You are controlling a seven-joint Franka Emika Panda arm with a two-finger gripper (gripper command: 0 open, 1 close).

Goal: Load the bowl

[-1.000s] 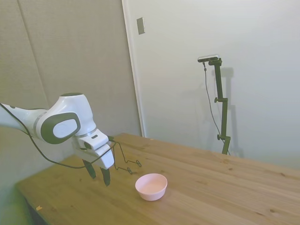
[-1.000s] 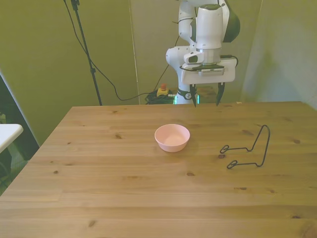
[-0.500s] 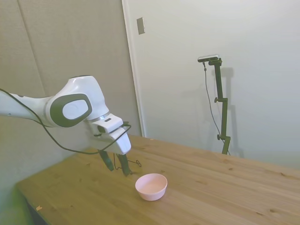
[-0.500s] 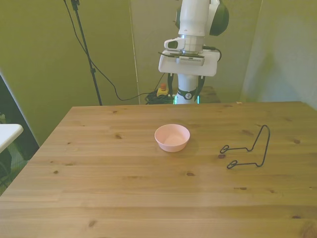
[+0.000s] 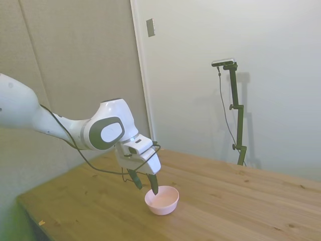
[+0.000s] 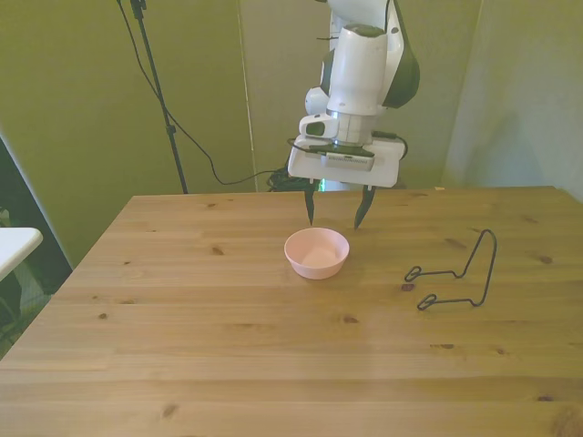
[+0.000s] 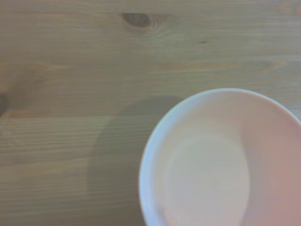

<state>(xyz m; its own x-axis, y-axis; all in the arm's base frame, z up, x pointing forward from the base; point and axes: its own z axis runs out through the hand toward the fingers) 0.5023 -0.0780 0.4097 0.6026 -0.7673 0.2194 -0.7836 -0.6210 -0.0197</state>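
Claw is held spread and empty, just above the far rim of the bowl, which sits upright mid-desk. Bowl lies slightly nearer the camera than the claw in the front view; wire rack well apart, front view's right.

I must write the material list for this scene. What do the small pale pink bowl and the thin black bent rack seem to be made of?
The small pale pink bowl looks like smooth plastic: even colour, thin rim, soft matte sheen. The thin black bent rack looks like metal wire, perhaps coated or painted: slim rod, tight bends, standing on its own.
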